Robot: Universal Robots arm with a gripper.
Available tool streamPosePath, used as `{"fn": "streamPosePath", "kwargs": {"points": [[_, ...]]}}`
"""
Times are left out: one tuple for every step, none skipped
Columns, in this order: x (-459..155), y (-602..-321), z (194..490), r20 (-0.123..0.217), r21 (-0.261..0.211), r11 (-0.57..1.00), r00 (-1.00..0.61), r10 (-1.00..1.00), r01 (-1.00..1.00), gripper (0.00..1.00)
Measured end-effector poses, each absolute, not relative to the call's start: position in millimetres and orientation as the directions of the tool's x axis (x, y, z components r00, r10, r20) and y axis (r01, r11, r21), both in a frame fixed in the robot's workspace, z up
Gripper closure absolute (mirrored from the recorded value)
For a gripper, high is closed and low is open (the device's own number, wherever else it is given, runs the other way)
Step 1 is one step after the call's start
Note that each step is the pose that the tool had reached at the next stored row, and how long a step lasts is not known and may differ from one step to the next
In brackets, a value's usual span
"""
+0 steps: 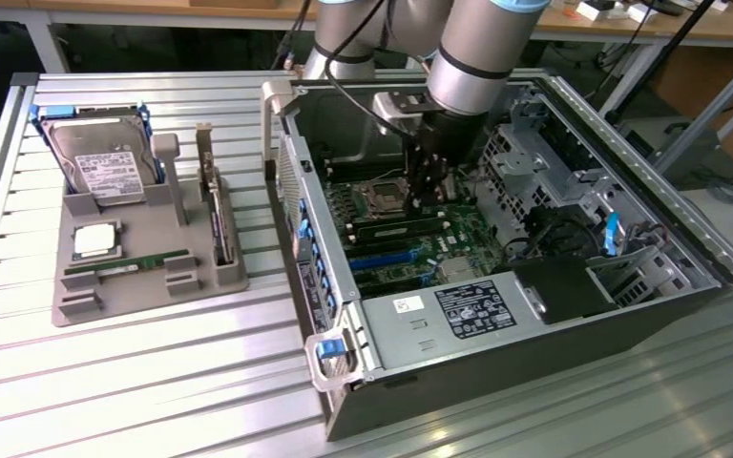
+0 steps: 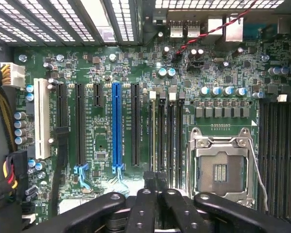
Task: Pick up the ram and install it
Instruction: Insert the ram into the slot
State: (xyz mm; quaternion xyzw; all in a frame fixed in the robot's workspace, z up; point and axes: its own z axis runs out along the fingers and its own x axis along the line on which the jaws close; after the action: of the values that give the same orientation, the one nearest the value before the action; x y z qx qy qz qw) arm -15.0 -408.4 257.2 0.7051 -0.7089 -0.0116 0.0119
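Standing here watching. Over on the exterior view's left, the moulded grey plastic parts tray (image 1: 150,286) is holding a silver-topped hard drive (image 1: 102,162), a square silver processor chip (image 1: 95,240), a long thin green stick (image 1: 125,263) lying flat, and a taller green expansion card (image 1: 220,224) standing on edge. Nothing is reaching for any of it.

Moving right, the big black open computer case (image 1: 469,382) is lying on its side and the arm is reaching down into it. The black two-fingered claw (image 1: 428,196) is hanging right over the row of black memory slots (image 2: 170,136), just beside the empty silver processor socket (image 2: 220,170).

From the wrist view the claw (image 2: 155,178) is looking clenched, fingers pinched nearly together. I can't tell if anything is between them. The ram (image 1: 403,231) seems to be the narrow green strip sitting in the slots right under the fingers. In the wrist view it's showing as a thin pale edge (image 2: 153,136) along one slot. I'm not fully sure it's seated.

What's worrying me:
- If that stick is sitting slightly crooked, a downward push could be jamming one end and leaving the other end proud.
- Too much force could be flexing the green motherboard (image 2: 102,145).
- The socket is close, so a sideways slip could be putting a fingertip into those pins.
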Motion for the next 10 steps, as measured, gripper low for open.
{"fn": "streamPosePath", "kwargs": {"points": [[-15,-408,258,0.0,0.033,0.005,-0.005,-1.0,-0.999,0.9],[-15,-409,258,0.0,0.033,0.005,-0.005,-1.0,-0.999,0.9],[-14,-410,258,0.0,0.034,0.006,-0.006,-1.0,-0.999,0.9],[-9,-410,258,0.0,0.036,0.005,-0.005,-1.0,-0.999,0.9],[-1,-410,258,0.001,0.041,0.005,-0.005,-1.0,-0.999,0.9],[9,-410,258,0.0,0.047,0.005,-0.005,-1.0,-0.999,0.9],[19,-410,258,0.001,0.052,0.005,-0.005,-1.0,-0.999,0.9],[26,-410,258,0.001,0.056,0.005,-0.005,-1.0,-0.998,0.9],[35,-410,258,0.001,0.061,0.005,-0.005,-1.0,-0.998,0.9],[42,-410,258,0.001,0.064,0.005,-0.005,-1.0,-0.998,0.9]]}}
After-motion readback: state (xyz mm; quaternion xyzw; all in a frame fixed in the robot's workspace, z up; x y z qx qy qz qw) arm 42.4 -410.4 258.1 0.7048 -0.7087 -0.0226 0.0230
